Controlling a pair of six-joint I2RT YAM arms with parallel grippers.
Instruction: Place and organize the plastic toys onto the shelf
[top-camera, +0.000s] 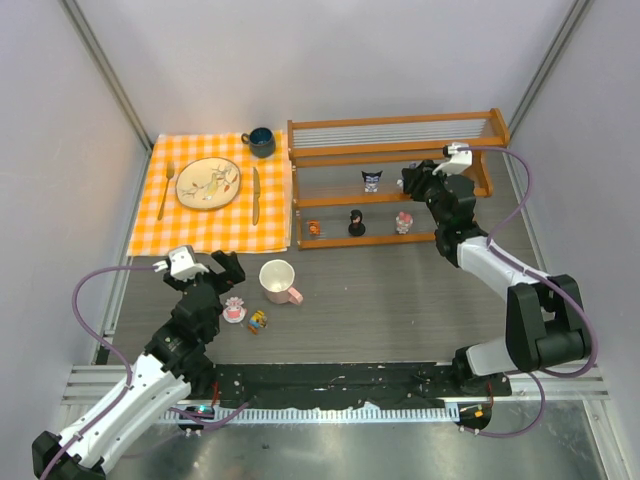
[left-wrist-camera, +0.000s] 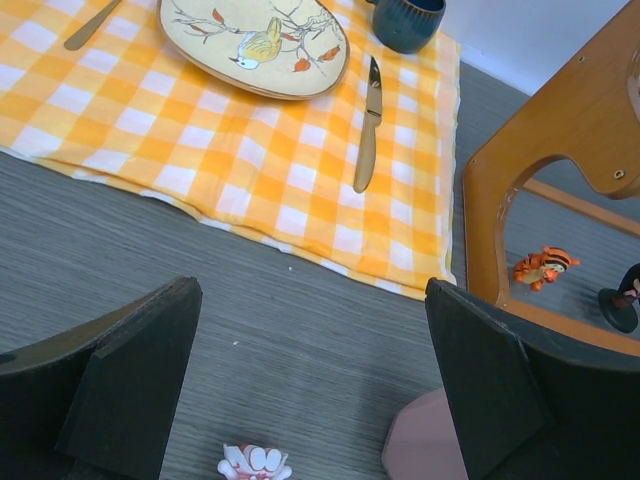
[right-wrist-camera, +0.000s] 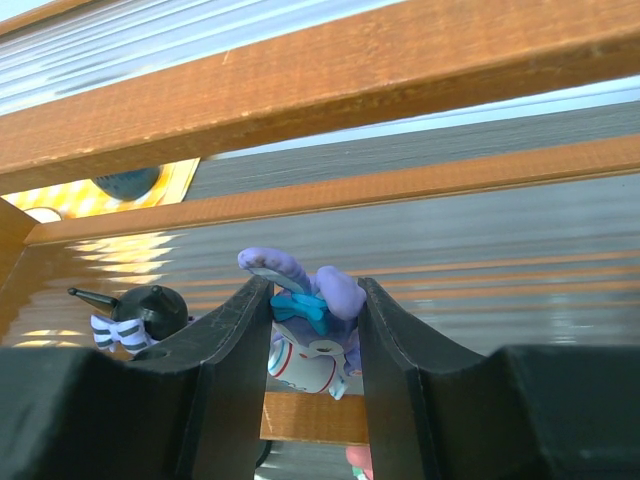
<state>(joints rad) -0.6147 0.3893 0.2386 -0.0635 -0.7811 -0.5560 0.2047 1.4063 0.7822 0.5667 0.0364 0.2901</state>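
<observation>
A glossy purple toy (right-wrist-camera: 300, 275) is pinched in the right gripper's (right-wrist-camera: 314, 295) matte black jaws inside the slatted wooden shelf (right-wrist-camera: 400, 60) — one o'clock on the grained table (top-camera: 400, 300). The left gripper (left-wrist-camera: 312, 300) hangs spread wide over a rounded pink-white toy (left-wrist-camera: 255, 462) at eight o'clock.

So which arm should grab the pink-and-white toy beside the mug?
Left. The left end effector, open, hovers near that pink-and-white plastic figurine; the right end effector is at the orange-brown wooden shelf, shut on a purple plastic toy.
</observation>
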